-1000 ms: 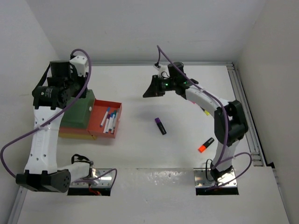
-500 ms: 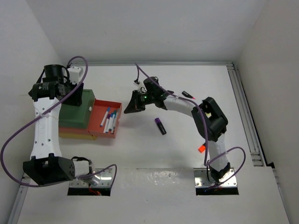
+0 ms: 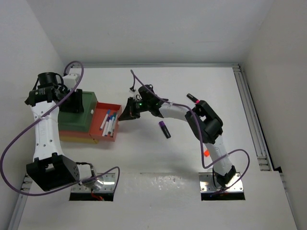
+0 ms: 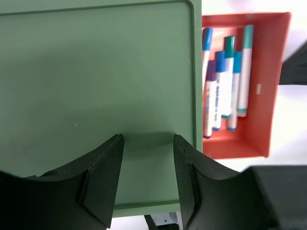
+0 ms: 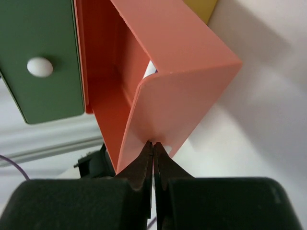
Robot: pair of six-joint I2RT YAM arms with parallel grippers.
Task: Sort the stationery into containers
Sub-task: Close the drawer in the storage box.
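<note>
There are three containers: one green tray (image 3: pixel 76 120), one red-orange tray (image 3: pixel 98 120), and one yellow tray (image 3: pixel 71 139) showing only an edge. In the red-orange tray six pens (image 4: pixel 218 96) can be counted: three blue caps, two teal, one purple. On the worktop (image 3: pixel 144 158) lie one purple highlighter (image 3: pixel 164 129), one orange highlighter (image 3: pixel 206 153), half hidden, and one dark pen (image 3: pixel 192 97).
</note>
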